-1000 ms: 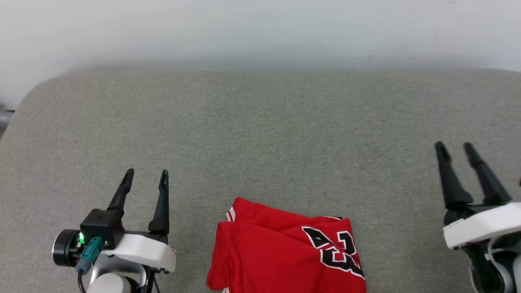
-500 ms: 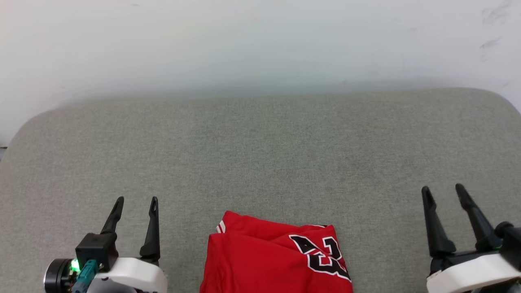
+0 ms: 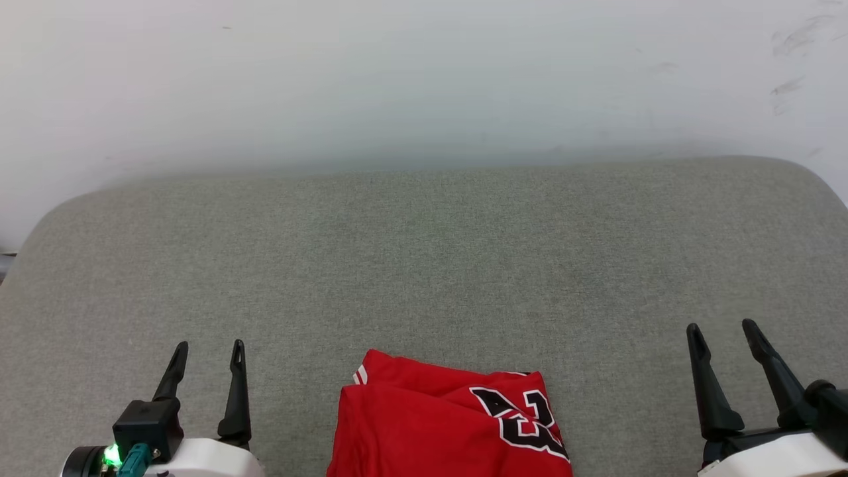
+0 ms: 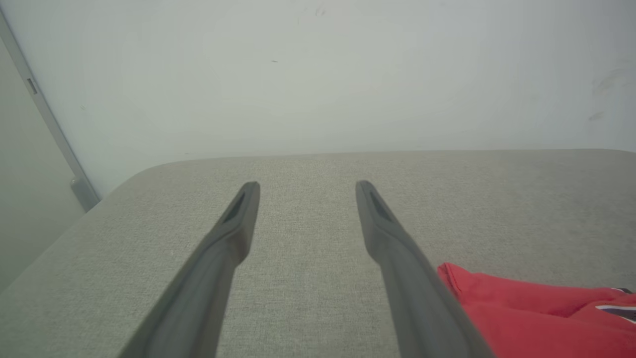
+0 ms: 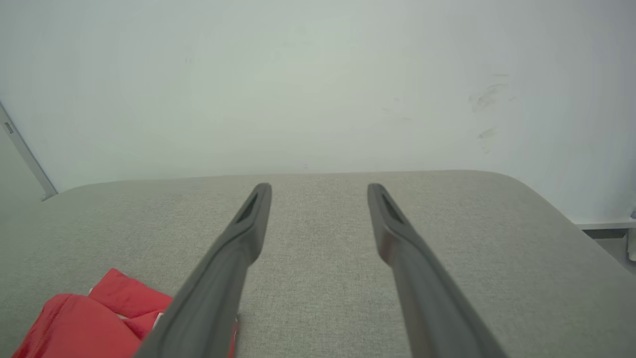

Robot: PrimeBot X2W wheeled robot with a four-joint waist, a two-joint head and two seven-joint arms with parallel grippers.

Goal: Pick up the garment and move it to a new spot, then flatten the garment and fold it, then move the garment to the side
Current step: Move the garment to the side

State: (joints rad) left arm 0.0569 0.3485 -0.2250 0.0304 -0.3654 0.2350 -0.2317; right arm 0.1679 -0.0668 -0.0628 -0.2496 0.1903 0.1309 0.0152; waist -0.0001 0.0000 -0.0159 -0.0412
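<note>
My head view has tipped up. The left gripper (image 3: 209, 345) and right gripper (image 3: 721, 326) have drawn back, jaws apart and empty. The jersey (image 3: 424, 427) at six o'clock looks folded.

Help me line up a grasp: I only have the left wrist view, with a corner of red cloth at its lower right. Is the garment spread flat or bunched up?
Observer: In the head view the garment lies doubled over itself in a compact heap and runs off that view's bottom edge.
Operator: Where is the other arm?
Observer: The right gripper stands open over the bare grey cushion to the garment's right, apart from it.
Operator: And mine, relative to the cloth?
Observer: The left gripper is open on the garment's left, with cushion showing between them.
</note>
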